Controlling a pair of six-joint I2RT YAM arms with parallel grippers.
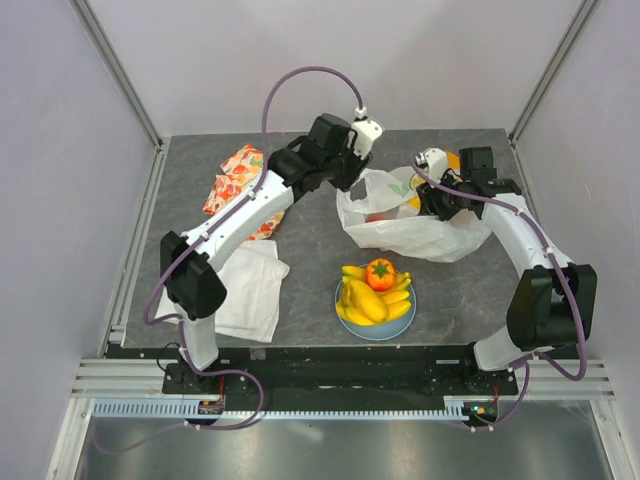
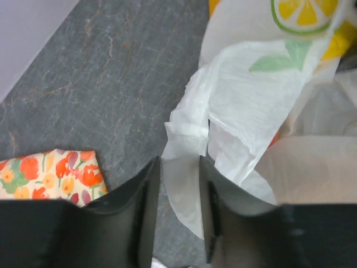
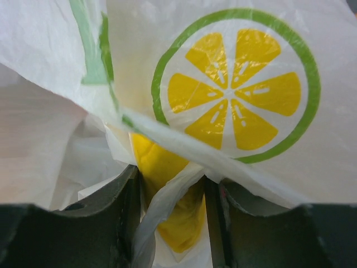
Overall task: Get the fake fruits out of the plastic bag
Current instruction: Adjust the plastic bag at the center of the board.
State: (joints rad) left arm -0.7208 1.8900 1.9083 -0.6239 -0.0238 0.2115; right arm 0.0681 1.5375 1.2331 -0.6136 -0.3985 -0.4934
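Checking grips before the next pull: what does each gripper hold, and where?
Right gripper: a fold of the bag near its lemon print, over something yellow. Left gripper: apparently nothing; the bag's rim sits between parted fingers.

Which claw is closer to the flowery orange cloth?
Left. The left claw is at the edge of the plastic bag that faces the flowery cloth. The right claw is on the bag's other side, with the bag between it and the cloth.
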